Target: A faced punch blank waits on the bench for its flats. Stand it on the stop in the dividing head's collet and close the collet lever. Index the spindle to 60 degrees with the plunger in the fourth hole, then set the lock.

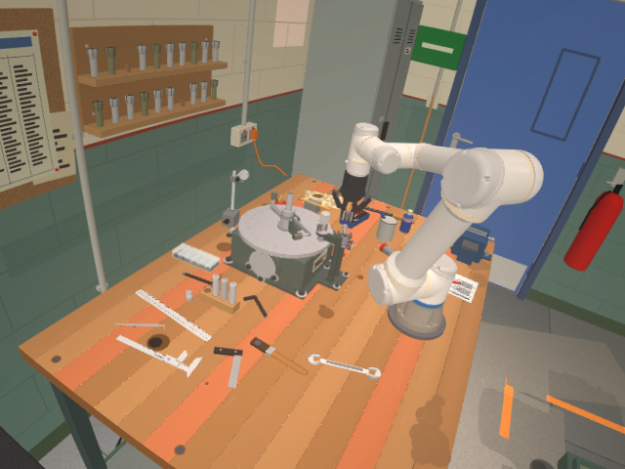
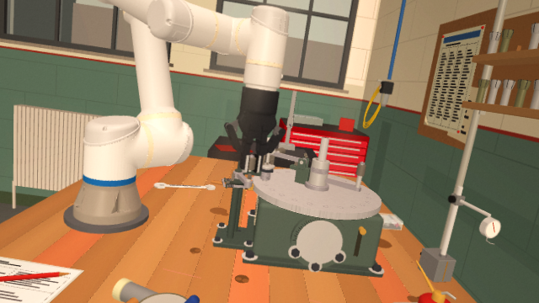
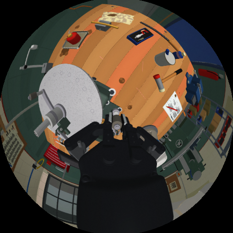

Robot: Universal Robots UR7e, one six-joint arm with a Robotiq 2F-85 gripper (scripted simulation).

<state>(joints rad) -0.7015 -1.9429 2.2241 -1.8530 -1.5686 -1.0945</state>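
Observation:
The plunger knob [image 3: 116,120], a small grey cylinder on the bracket post [image 2: 236,202] beside the index plate, sits between my fingers, which are closed on it. My gripper [image 3: 117,126] [image 2: 255,161] [image 1: 349,211] points down at the plate's rim, on the side toward the arm's base. The grey round index plate [image 1: 285,229] [image 2: 316,194] [image 3: 69,94] tops the green dividing head [image 2: 313,233]. The punch blank [image 2: 323,158] [image 1: 289,202] [image 3: 42,127] stands upright in the collet at the plate's centre, with the collet lever [image 2: 343,182] reaching out from it.
A wooden block holding grey pins [image 1: 223,290] stands near the dividing head, with rules, a square, a brush and a spanner [image 1: 344,365] scattered nearby. A dial gauge stand [image 2: 457,202] rises behind the head. A cup [image 3: 164,58], a mallet [image 3: 166,79] and a blue case [image 3: 140,36] lie beyond my gripper.

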